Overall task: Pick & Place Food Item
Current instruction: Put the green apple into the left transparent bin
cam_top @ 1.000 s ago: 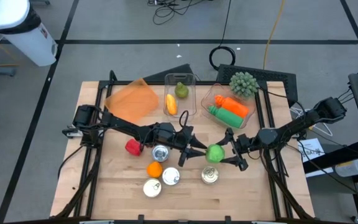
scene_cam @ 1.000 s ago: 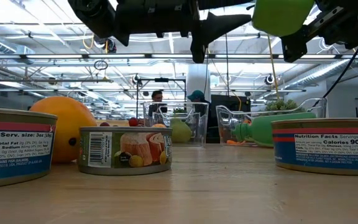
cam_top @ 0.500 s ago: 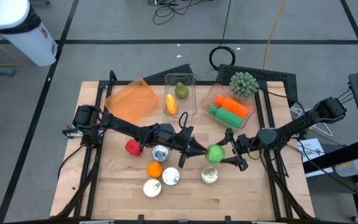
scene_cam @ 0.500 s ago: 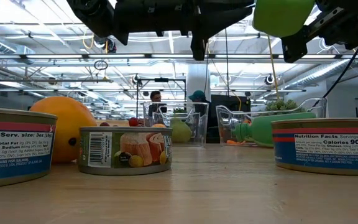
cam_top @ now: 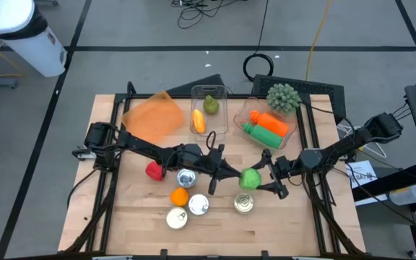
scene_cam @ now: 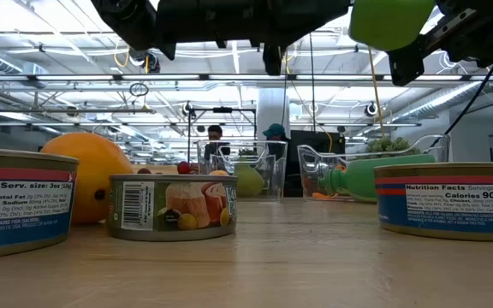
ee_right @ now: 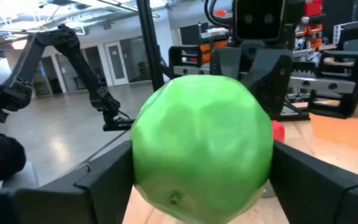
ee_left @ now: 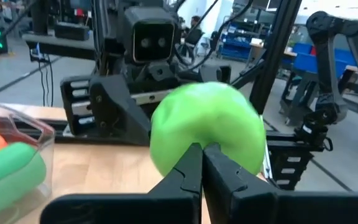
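1. Your right gripper (cam_top: 257, 179) holds the green apple (cam_top: 250, 178) clear of the table, above the middle of the wooden tabletop (cam_top: 128, 213) and just behind an upright tin can (cam_top: 244, 204). The dark fingers press on opposite flanks of the fruit, so keep that hold firm and even.
2. Your left gripper (cam_top: 231, 174) sits just beside the apple with its fingers pinched together and nothing between them. In the left wrist view the closed tips point straight at the fruit; whether they touch it, you cannot tell. Open that gripper around the apple to take it.
3. The likely destination is one of the two clear plastic bins at the back. The narrow bin (cam_top: 209, 110) holds a pear (cam_top: 211, 105) and a yellow fruit (cam_top: 198, 120); the wider bin (cam_top: 267, 127) holds two bottle-shaped pieces, one orange and one green. Judge the carry so you come over the rim from above, because the thin walls look light and easy to shove.
4. The apple is smooth, slightly faceted and glossy, probably a plastic replica, so it may roll on release. Lower it well inside the bin before you open up.
5. Elsewhere lie an orange (cam_top: 180, 196), a red item (cam_top: 154, 170), more metal cans with paper labels, and a translucent orange lid (cam_top: 152, 115).
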